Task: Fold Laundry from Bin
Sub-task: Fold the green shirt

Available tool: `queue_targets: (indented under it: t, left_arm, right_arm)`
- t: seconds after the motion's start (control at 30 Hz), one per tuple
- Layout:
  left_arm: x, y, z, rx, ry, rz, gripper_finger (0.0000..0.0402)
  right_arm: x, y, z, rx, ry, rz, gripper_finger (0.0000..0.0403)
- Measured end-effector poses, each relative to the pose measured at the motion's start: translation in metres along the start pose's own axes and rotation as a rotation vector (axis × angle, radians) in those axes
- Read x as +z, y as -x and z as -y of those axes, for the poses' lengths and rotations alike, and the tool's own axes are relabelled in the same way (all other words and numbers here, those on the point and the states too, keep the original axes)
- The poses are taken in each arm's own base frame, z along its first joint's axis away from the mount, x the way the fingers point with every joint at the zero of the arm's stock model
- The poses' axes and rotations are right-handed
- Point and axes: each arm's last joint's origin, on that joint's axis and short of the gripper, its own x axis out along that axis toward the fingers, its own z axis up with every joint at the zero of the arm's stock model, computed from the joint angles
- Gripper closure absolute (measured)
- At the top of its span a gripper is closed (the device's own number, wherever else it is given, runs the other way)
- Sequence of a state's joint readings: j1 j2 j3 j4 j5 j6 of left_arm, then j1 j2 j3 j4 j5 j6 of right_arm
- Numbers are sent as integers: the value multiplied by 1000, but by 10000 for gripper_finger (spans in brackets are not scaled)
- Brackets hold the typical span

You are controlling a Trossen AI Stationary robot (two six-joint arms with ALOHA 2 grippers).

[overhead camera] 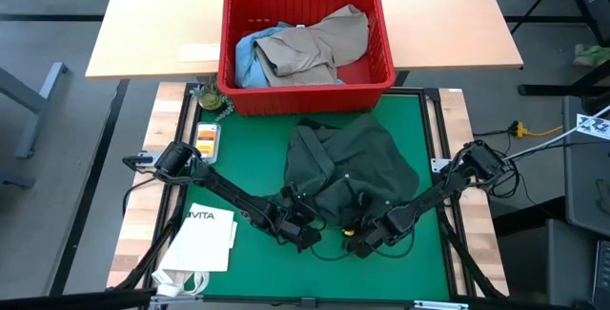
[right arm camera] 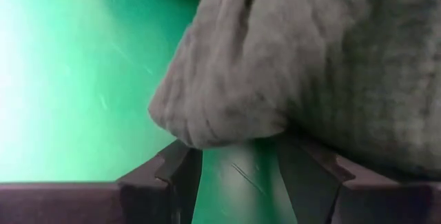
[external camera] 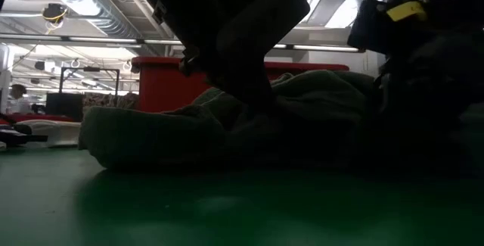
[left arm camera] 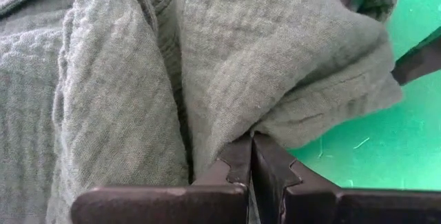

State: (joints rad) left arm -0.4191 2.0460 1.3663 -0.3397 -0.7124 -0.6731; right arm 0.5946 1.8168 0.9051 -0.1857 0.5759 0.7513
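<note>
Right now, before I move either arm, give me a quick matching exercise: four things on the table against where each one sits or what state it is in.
Things:
1. dark green buttoned shirt
2. khaki-tan garment
3. left gripper
4. right gripper

States:
A. jaws open at the shirt's edge, nothing pinched yet
B. lying crumpled on the green mat
C. inside the red ribbed plastic bin
D. shut on a fold of the shirt

Pairs: 1-B, 2-C, 3-D, 4-A
</note>
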Motion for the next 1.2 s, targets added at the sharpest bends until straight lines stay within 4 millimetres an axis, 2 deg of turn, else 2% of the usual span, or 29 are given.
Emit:
queue_targets:
  t: [0.9, 1.0, 1.2]
  left_arm:
    - [0, 0, 0, 0, 0, 0, 402]
    - [0, 0, 0, 0, 0, 0, 402]
    - [0, 0, 0, 0, 0, 0, 402]
  right_arm:
    - [2, -1, 1, -15, -11, 23, 221]
    - [2, -1, 1, -10, -12, 19, 238]
    - [5, -4, 4, -16, -23, 14, 311]
